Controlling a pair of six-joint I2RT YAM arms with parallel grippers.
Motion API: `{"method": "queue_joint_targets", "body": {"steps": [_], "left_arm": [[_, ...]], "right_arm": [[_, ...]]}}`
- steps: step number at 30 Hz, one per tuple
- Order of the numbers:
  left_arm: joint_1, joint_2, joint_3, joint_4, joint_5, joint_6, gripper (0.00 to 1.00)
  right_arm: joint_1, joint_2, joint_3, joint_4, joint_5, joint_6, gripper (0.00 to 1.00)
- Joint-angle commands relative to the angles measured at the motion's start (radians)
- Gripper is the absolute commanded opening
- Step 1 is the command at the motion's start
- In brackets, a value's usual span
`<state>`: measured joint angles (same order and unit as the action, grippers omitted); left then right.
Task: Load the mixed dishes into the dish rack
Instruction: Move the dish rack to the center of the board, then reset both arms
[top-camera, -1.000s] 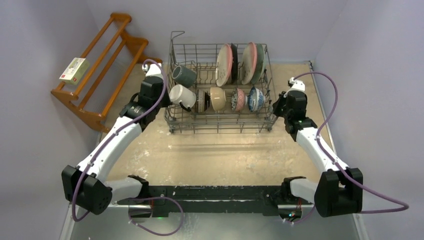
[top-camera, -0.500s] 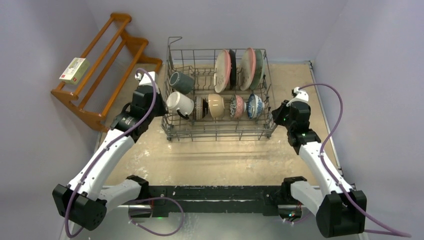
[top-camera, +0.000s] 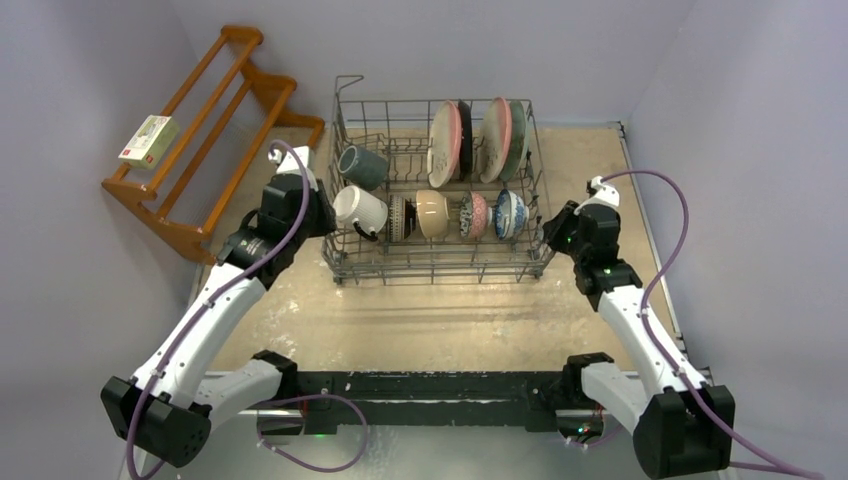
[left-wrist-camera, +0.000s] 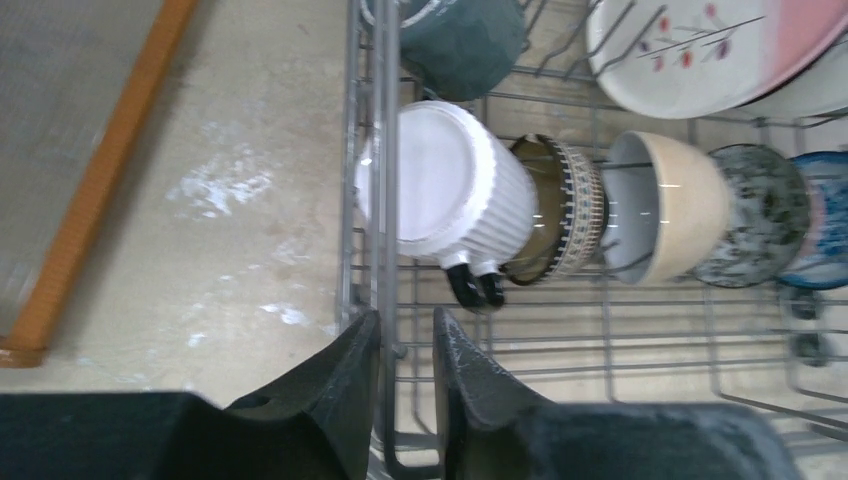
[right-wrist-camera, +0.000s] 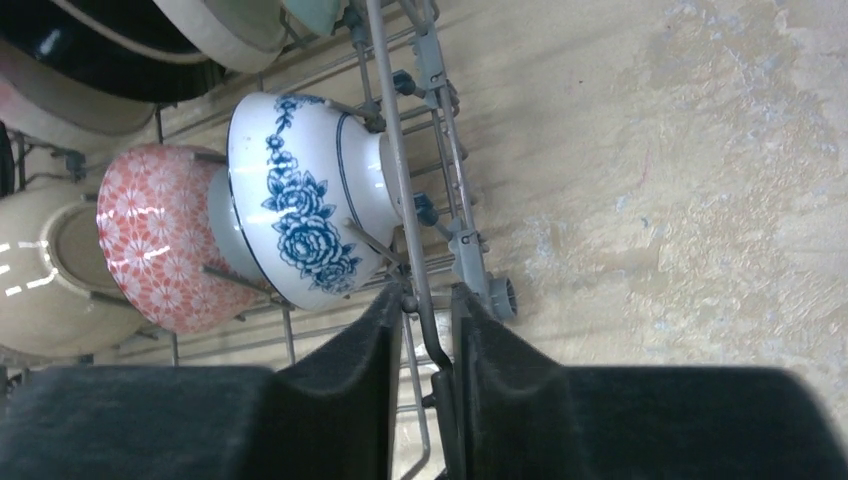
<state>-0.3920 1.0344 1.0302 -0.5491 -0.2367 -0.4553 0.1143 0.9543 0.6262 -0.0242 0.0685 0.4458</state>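
1. Standing left of the dish rack (top-camera: 436, 270), a wooden shelf (top-camera: 205, 135) carries a small box (top-camera: 148, 140).
2. The left gripper (left-wrist-camera: 405, 325) is opening around a wire of the rack's left wall.
3. Inside the rack's left end, 2 mugs lie on their sides: the dark teal mug (top-camera: 363, 166) at the back, the white mug (top-camera: 360, 209) in front.
4. Right of the white mug, 4 bowls stand on edge in a row: a dark banded bowl (top-camera: 402, 216), a beige bowl (top-camera: 433, 213), a pink patterned bowl (top-camera: 474, 213) and a blue floral bowl (top-camera: 509, 212).
5. Behind the bowls, plates stand upright, with the pink-and-white plate (top-camera: 445, 143) leftmost and the mint green plate (top-camera: 518, 135) rightmost.
6. The right gripper (right-wrist-camera: 427, 298) is opening around a wire of the rack's right wall, just beside the blue floral bowl.
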Motion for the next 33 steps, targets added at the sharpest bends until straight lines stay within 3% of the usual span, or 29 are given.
{"method": "queue_joint_targets", "body": {"steps": [1,6,14,17,24,33], "left_arm": [[-0.013,-0.065,0.043,0.005,0.006,0.001,0.32],[-0.013,-0.058,0.093,-0.006,-0.026,0.029,0.53],[-0.013,-0.071,0.167,-0.028,-0.065,0.051,0.59],[-0.013,-0.1,0.181,-0.012,-0.062,0.052,0.64],[-0.014,-0.216,0.129,0.085,-0.063,0.033,0.84],[-0.014,-0.305,0.027,0.211,-0.003,0.023,0.89]], "right_arm": [[0.013,-0.003,0.079,0.028,0.117,0.153,0.4],[0.013,-0.007,0.148,0.002,0.173,0.124,0.67],[0.013,0.0,0.267,0.003,0.167,0.078,0.78],[0.013,0.003,0.313,-0.001,0.145,0.069,0.97],[0.013,-0.053,0.327,0.059,0.094,0.119,0.99],[0.013,-0.209,0.338,0.197,-0.098,0.088,0.99]]}}
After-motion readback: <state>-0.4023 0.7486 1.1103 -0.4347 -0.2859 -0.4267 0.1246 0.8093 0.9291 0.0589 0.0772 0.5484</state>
